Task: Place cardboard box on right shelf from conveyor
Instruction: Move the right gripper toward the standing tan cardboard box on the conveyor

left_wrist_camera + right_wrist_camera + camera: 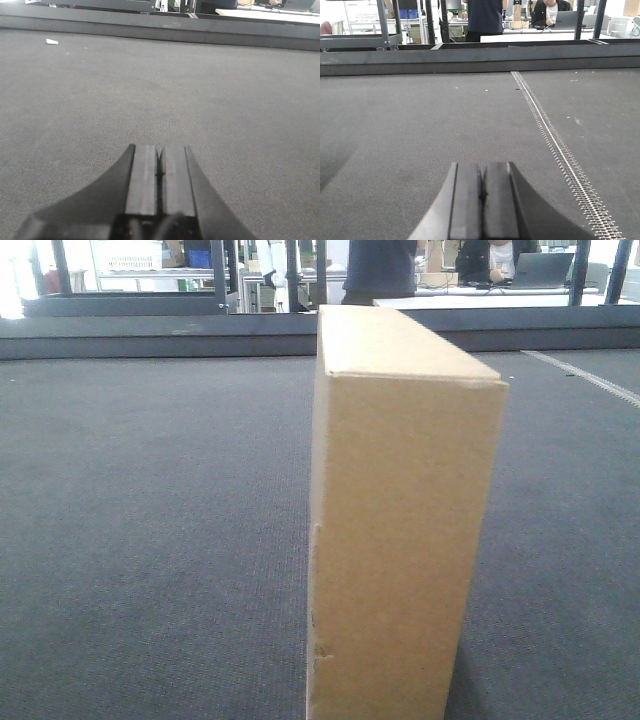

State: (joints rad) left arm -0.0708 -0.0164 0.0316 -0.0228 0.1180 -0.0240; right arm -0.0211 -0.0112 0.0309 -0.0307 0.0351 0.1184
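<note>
The conveyor (150, 540) fills nearly every view: a wide, flat, dark grey belt with a fine woven texture, running back to a dark grey rail (150, 335) along its far edge. Beyond the rail is a bright workshop. Dark metal uprights rise there, and a person in dark clothes (380, 268) stands just behind the rail. A white table (480, 300) carries an open laptop (545, 268), with a second person (495, 256) seated at it. Something blue (199, 258) sits on distant racking at the far left, too small to make out.

The cardboard box (400, 540) stands upright on the belt, close to the front camera and a little right of centre. Its narrow face is turned toward the camera and its long side runs back toward the far rail. It is plain tan, with small dents (318, 648) low on its left vertical edge. Its base is cut off by the bottom of the picture. Nothing touches it.

In the right wrist view a pale stitched seam (555, 145) crosses the belt from the far rail toward the near right corner.

The left gripper (159, 150) hangs low over bare belt, its two black fingers pressed together with nothing between them. The right gripper (482, 167) is likewise closed and holds nothing, just left of the seam.

A small white scrap (52, 41) lies on the belt near the far rail in the left wrist view.
</note>
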